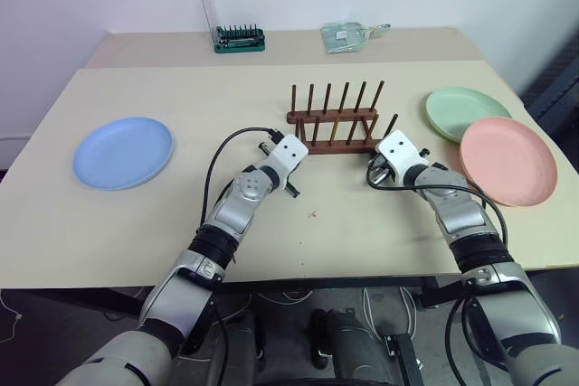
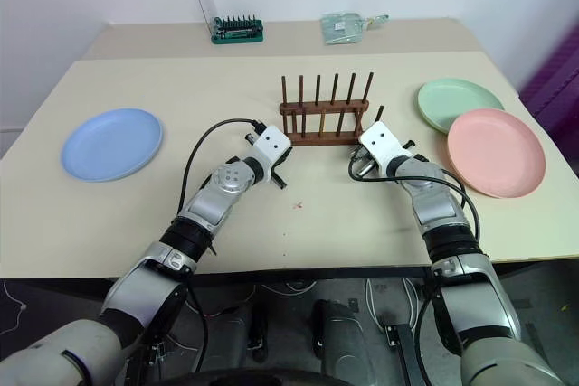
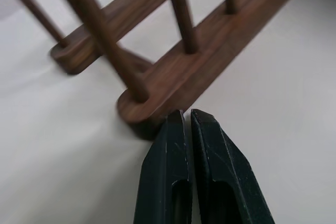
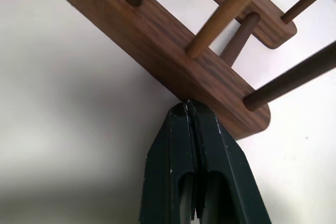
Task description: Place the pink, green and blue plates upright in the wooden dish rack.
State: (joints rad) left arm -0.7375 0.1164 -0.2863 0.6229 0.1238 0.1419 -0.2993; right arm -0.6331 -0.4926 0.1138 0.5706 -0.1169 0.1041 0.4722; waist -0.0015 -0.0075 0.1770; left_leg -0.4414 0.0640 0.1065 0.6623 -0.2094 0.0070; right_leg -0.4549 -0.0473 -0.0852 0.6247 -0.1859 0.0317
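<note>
The wooden dish rack [image 1: 333,120] stands empty at the table's middle, with no plate between its pegs. The blue plate [image 1: 122,152] lies flat far to the left. The green plate [image 1: 466,112] and the pink plate [image 1: 507,159] lie flat at the right, the pink one overlapping the green one's near edge. My left gripper [image 3: 188,115] is shut and empty, its tips at the left end of the rack's near rail [image 3: 173,77]. My right gripper [image 4: 188,104] is also shut and empty, its tips pressed against the near rail's right end.
A green tray of small tool bits [image 1: 239,38] with a clear lid and a clear plastic bag [image 1: 348,35] sit at the table's far edge. Open tabletop [image 1: 344,223] lies between the rack and the near edge.
</note>
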